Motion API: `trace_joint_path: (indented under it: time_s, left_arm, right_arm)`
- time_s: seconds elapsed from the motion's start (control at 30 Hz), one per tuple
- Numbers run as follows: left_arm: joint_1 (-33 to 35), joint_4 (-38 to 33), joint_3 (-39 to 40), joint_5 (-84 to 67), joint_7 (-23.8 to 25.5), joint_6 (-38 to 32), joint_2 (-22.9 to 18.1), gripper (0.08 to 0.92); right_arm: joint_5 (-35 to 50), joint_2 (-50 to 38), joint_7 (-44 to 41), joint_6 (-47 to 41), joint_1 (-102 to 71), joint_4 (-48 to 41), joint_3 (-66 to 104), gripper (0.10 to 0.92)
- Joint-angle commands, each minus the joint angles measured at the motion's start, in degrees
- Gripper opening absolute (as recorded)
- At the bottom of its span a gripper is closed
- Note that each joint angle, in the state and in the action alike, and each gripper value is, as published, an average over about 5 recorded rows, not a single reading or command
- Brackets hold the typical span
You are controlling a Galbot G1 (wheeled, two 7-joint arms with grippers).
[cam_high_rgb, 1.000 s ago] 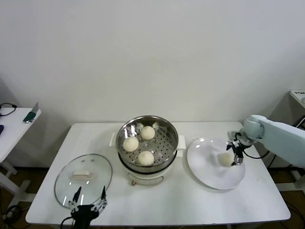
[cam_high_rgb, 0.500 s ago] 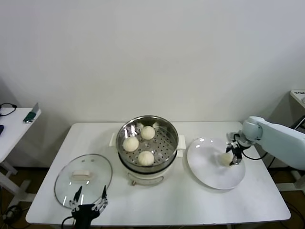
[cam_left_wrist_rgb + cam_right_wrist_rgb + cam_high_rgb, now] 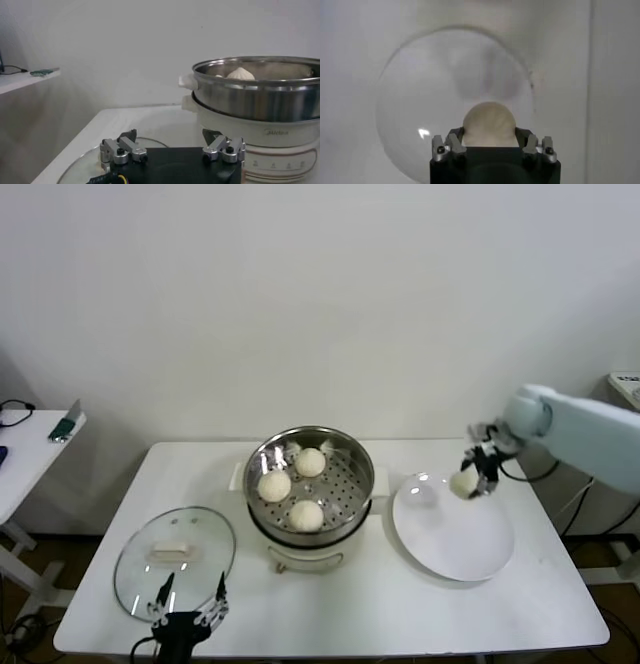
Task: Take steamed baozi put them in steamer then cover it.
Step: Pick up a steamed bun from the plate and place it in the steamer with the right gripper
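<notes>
Baozi number four [image 3: 462,483] is the news in the head view: a second ago it lay on the white plate [image 3: 440,544] with the right gripper [image 3: 470,479] wide around it, and now the fingers are pinched on its sides and it hangs clear above the plate's upper edge, right of centre in the frame, already carried a little toward the steamer [image 3: 310,484]. Three buns [image 3: 306,514] sit on the perforated tray in the middle of the frame, with bare tray showing at its right side. At lower left the cover [image 3: 175,559] lies flat on the table [image 3: 400,614], handle up, and the left gripper [image 3: 187,616] waits at the bottom edge just in front of it, fingers spread, unmoved over the last second. Left wrist view: spread fingers [image 3: 122,150] fill the lower part of the frame over the lid's rim [image 3: 82,167], and the steamer's shiny wall [image 3: 260,95] rises at the right with one bun top [image 3: 240,73] peeking over it. Right wrist view: the bun [image 3: 489,122] sits squeezed between the jaws at lower centre, the plate [image 3: 420,105] a pale disc well below it and bare. My reading is that the pick has succeeded, so what remains is the carry across to the tray's free spot, the release, then the lid, which falls to the waiting left arm.
</notes>
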Motion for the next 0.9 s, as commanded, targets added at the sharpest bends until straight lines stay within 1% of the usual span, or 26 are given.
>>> trace_joint_path:
  time_s: [0.03, 0.1, 0.2, 0.4, 0.5, 0.63, 0.9]
  left_arm:
    - [-0.1, -0.4, -0.1, -0.5, -0.1, -0.3, 0.7, 0.823]
    - [-0.2, -0.6, -0.2, -0.4, -0.2, -0.4, 0.9, 0.823]
    - [-0.5, -0.7, -0.2, -0.4, -0.2, -0.4, 1.1, 0.823]
    - [-1.1, -0.5, -0.2, -0.6, -0.1, -0.3, 1.2, 0.823]
    - [-1.3, -0.3, -0.4, -0.9, -0.1, -0.3, 1.3, 0.823]
    - [-1.3, -0.2, -0.7, -1.4, -0.1, -0.2, 1.5, 0.823]
    - [-1.5, 0.4, -0.9, -1.8, -0.2, -0.2, 1.4, 0.823]
  right_arm:
    - [21.9, 9.8, -1.1, -2.4, 28.5, 10.7, -16.4, 0.687]
    - [25.4, 12.5, -0.3, -3.8, 30.0, 12.9, -16.2, 0.687]
    - [28.4, 16.4, 1.6, -5.6, 29.9, 15.5, -15.1, 0.687]
    - [29.9, 24.3, 6.3, -8.2, 24.4, 15.8, -11.9, 0.687]
    - [29.0, 28.2, 8.2, -9.0, 20.2, 13.8, -10.8, 0.687]
    - [26.6, 30.7, 9.1, -9.4, 15.9, 11.6, -10.4, 0.687]
    - [19.4, 30.1, 10.6, -9.9, 9.7, 10.3, -11.6, 0.687]
